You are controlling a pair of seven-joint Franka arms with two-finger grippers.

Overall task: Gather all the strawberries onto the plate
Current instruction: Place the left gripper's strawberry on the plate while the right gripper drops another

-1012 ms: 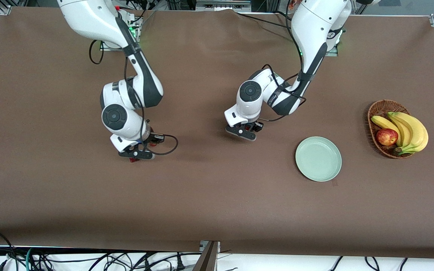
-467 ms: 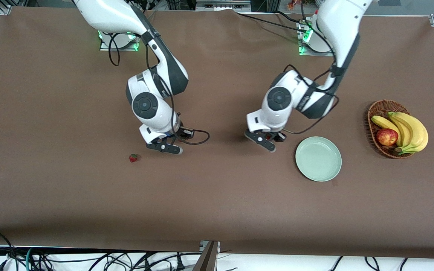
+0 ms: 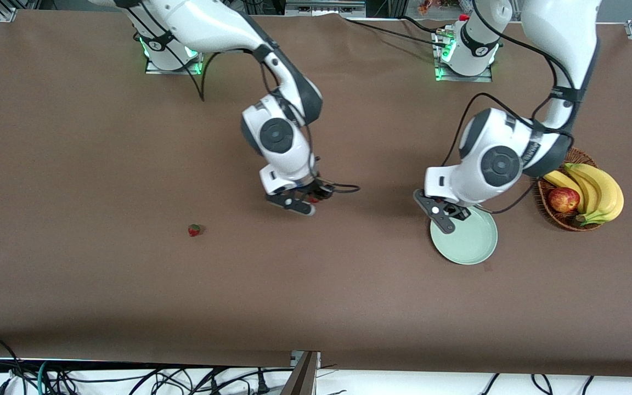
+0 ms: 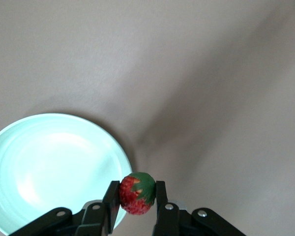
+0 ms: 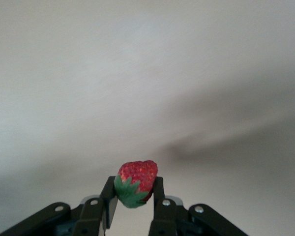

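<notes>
Both arms have swung toward plate (image 3: 472, 244). Left pincer (image 4: 136, 196), clamped on strawberry (image 4: 136, 193), now over plate rim. Right pincer (image 5: 133, 192), pinching second strawberry (image 5: 135, 183), over mid-bench. Third strawberry (image 3: 194, 230) left on bench (image 3: 74, 164), toward right arm's end. Likely next: drops into plate.

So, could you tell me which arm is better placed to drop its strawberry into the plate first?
The left. Its gripper hangs at the plate's rim, jaws shut on a strawberry. The right gripper, holding its own strawberry, is over bare table near the middle.
</notes>
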